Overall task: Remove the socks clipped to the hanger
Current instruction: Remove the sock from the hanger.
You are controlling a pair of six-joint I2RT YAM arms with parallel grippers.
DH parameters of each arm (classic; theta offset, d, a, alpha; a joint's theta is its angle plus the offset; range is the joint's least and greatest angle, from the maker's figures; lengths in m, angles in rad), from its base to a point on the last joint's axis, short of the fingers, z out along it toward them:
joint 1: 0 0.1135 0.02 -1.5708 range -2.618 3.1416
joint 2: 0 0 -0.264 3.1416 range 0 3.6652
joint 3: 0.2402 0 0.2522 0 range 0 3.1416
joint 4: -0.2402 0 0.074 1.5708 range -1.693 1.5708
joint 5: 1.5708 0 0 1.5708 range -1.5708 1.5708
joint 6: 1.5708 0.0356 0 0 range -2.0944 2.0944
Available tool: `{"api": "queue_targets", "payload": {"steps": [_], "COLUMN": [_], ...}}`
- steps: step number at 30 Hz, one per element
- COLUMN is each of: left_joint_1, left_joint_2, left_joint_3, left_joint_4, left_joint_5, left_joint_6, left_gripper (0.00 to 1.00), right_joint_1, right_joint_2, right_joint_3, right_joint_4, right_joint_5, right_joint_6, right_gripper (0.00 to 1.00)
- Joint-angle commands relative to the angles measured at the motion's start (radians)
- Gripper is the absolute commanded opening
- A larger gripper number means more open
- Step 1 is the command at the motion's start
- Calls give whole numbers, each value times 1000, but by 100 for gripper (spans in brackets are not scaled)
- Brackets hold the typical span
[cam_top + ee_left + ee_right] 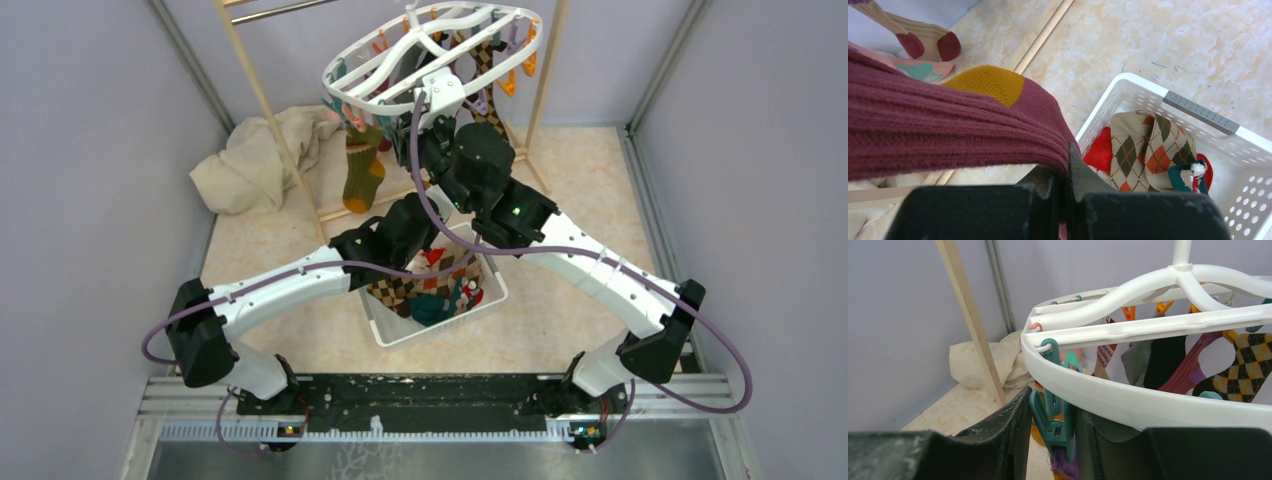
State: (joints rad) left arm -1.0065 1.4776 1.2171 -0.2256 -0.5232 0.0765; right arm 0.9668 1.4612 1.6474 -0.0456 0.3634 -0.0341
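Observation:
The white oval hanger (430, 50) hangs at the back with several socks clipped to its pegs, among them an olive and orange sock (362, 175) and a brown-yellow check sock (1243, 372). My left gripper (1066, 160) is shut on a maroon sock (948, 130) with a yellow heel, which stretches up to the left. My right gripper (1053, 415) is raised just under the hanger's rim (1128, 400). Its fingers are closed on a teal peg (1055, 425) that bites a purple sock edge (1064, 466). In the top view my left fingers are hidden under the right arm.
A white mesh basket (400, 335) sits between the arms, holding argyle socks (1148, 150) and red and teal ones. The wooden pole rack (270, 130) stands behind it. A beige cloth (260, 160) lies at the back left. Grey walls close both sides.

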Motion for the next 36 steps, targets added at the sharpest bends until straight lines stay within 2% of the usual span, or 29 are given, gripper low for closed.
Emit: {"api": "queue_targets", "payload": {"steps": [1, 6, 9, 13, 25, 36], "left_joint_1": [-9, -9, -10, -10, -36, -57], "left_joint_2": [9, 2, -2, -11, -61, -107], "left_joint_3": [35, 32, 28, 21, 3, 13], "left_joint_4": [-9, -10, -10, -12, -55, -131], "left_joint_5": [-1, -2, -5, -9, 10, 168], "left_joint_6": [6, 4, 3, -1, -24, -106], "left_gripper": [0, 0, 0, 0, 0, 0], "right_joint_1": [10, 10, 10, 10, -3, -69], "right_joint_2": [-8, -10, -13, -24, -102, -178], "right_joint_3": [31, 21, 14, -2, -78, -130], "right_joint_4": [63, 60, 62, 63, 56, 35], "right_joint_5": [-10, -8, -6, 3, 34, 19], "right_joint_6": [0, 2, 3, 3, 10, 61], "right_gripper": [29, 20, 9, 2, 0, 0]}}
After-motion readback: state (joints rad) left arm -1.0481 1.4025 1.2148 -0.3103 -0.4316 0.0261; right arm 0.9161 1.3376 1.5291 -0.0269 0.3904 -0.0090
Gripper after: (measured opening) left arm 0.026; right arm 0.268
